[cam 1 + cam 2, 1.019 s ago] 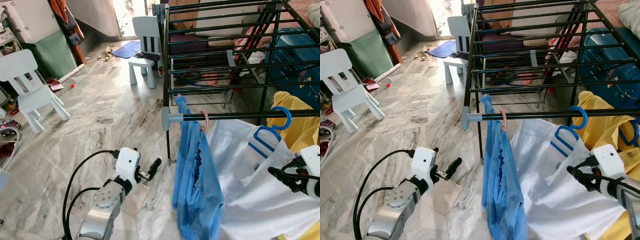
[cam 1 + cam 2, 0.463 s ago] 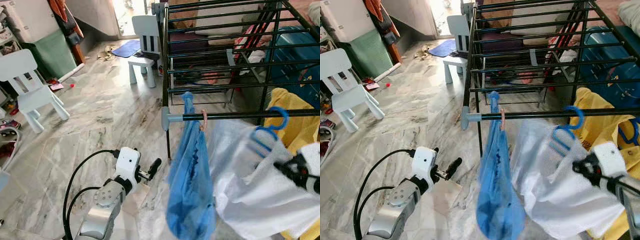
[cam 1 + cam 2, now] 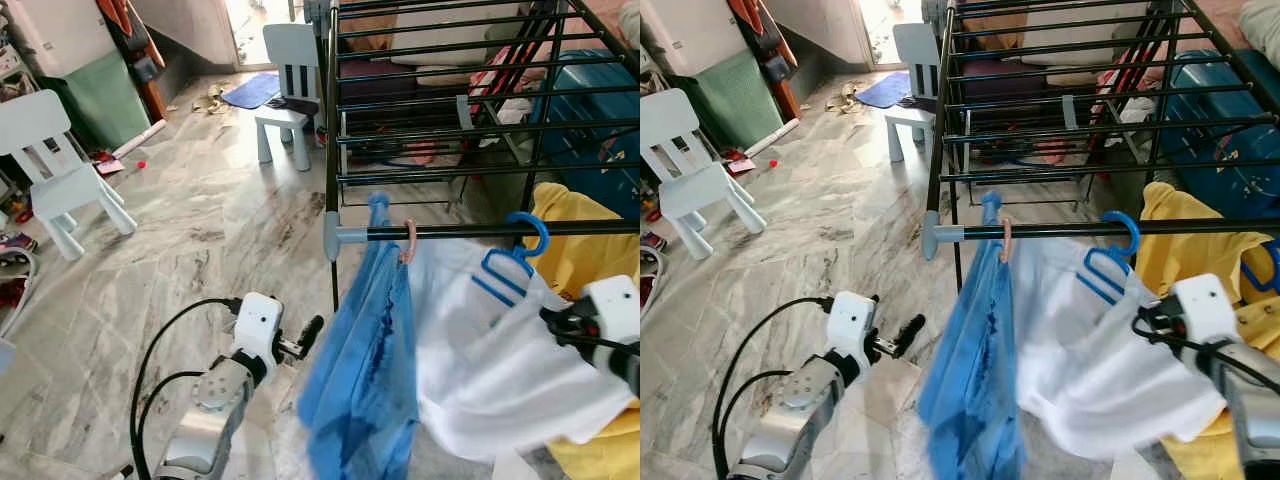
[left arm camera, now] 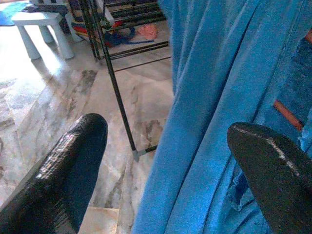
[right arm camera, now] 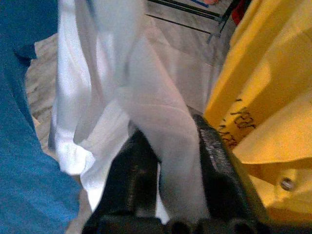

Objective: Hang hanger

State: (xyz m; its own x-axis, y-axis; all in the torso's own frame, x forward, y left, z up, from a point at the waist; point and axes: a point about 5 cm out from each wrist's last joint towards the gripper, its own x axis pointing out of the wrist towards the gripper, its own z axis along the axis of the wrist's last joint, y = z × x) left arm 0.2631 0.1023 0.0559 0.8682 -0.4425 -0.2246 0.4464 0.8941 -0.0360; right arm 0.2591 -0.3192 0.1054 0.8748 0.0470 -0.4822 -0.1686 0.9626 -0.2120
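Marble floor tiles [image 3: 210,230] stretch through a cluttered room, and a black drying rack [image 3: 440,110] stands over them ahead of the robot. At the right, the right gripper [image 5: 168,161] has its two black fingers [image 5: 217,161] pressed together on a fold of the white garment [image 3: 490,350], pinching the cloth between them. That garment hangs on the blue hanger [image 3: 510,262], which lies just up and to the left of the gripper; the hanger's hook [image 3: 1123,228] sits at the rack's front rail [image 3: 480,232], though whether it rests on the rail or only beside it cannot be told. Just past the gripper on its outer side is a yellow garment [image 3: 590,255] draped on the same rail. To the left of the white garment, touching it, a blue garment [image 3: 365,370] hangs from the rail by a pink hanger's hook. Lower left, the left gripper [image 4: 165,161] is held out over the floor with its fingers [image 4: 73,170] spread wide and holding nothing, just beside the blue garment. Farther back stand two pale children's chairs [image 3: 50,160] and a blue mat [image 3: 250,92].
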